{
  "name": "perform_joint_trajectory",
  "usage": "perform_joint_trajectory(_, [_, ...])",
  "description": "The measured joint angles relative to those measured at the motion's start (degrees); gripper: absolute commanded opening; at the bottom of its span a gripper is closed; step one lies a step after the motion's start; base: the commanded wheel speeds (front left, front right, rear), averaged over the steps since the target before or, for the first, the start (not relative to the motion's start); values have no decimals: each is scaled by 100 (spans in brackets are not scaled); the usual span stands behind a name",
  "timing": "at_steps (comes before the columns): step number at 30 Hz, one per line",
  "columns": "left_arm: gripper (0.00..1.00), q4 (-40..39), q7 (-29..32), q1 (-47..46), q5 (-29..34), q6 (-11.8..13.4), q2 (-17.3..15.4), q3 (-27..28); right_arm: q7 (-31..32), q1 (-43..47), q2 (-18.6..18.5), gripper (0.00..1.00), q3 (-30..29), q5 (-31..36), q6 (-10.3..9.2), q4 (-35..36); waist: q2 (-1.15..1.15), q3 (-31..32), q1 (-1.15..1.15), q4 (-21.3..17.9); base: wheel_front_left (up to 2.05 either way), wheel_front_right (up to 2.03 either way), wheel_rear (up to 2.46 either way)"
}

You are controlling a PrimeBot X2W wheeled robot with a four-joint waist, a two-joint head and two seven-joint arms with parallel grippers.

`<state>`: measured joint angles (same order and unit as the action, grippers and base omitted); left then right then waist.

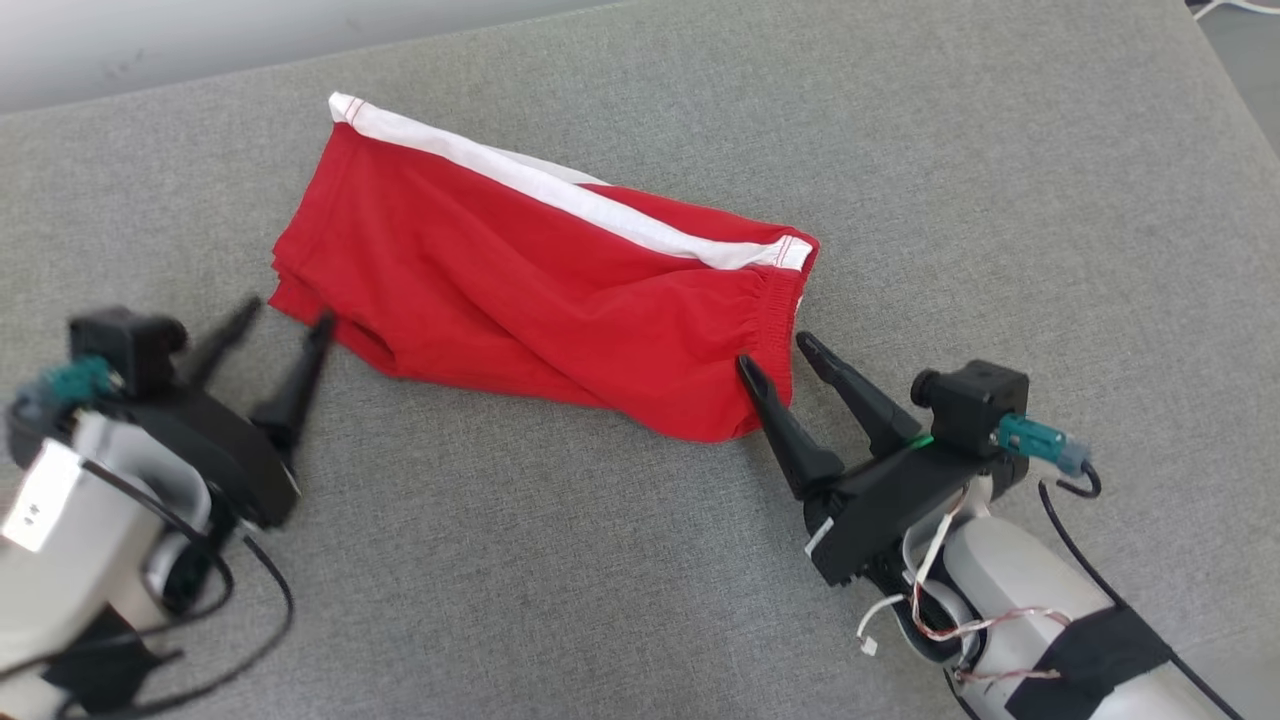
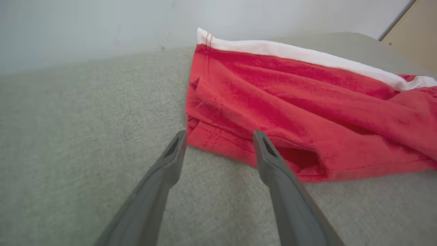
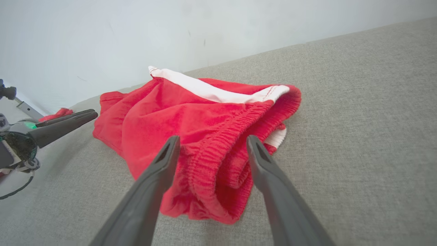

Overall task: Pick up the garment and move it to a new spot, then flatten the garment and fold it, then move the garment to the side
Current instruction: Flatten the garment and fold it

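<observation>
So the red shorts (image 1: 520, 300) are lying on the gray fabric surface (image 1: 1000, 200), running diagonally. The leg hems point toward the robot's left and the elastic waistband (image 1: 775, 300) toward its right. A white stripe (image 1: 560, 185) runs along the far edge.

The left hand (image 1: 288, 312) sits at the leg-hem corner with both fingers spread wide and nothing in them. In the left wrist view the tips are right at the hem's edge, one finger in front of red cloth and the other over bare gray.

The right hand (image 1: 775, 352) is at the waistband end, also spread wide and empty. In the right wrist view its two fingers straddle the bunched elastic.

Can't tell if any fingertip is actually touching the cloth. The shorts look doubled over on themselves, with wrinkles through the middle.
</observation>
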<state>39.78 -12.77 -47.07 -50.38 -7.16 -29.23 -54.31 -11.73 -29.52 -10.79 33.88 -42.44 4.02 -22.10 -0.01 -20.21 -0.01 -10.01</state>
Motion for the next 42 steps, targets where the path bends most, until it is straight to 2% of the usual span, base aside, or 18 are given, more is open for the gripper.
perform_joint_trajectory(10, [100,23,-45,180,-32,0,86,-174,-36,247,-216,100,-21,29,-158,280,0,-27,0,83,0,0,0])
perform_joint_trajectory(26, [100,356,-94,-138,390,8,-15,-254,158,330,-207,100,115,129,-302,582,1,-118,1,24,0,0,0])
perform_joint_trajectory(39, [100,550,-138,-394,556,7,172,-244,285,335,-257,100,108,131,-425,716,1,-254,1,-47,0,0,0])
perform_joint_trajectory(40, [84,568,-138,-398,556,7,181,-232,294,334,-259,100,108,132,-442,721,1,-258,1,-47,0,0,0])
perform_joint_trajectory(41, [36,580,-140,-402,556,8,186,-224,313,334,-260,100,109,137,-456,723,1,-262,1,-46,0,0,0])
perform_joint_trajectory(42, [0,592,-140,-406,556,7,191,-220,324,334,-264,100,115,142,-459,723,1,-265,1,-45,0,0,0])
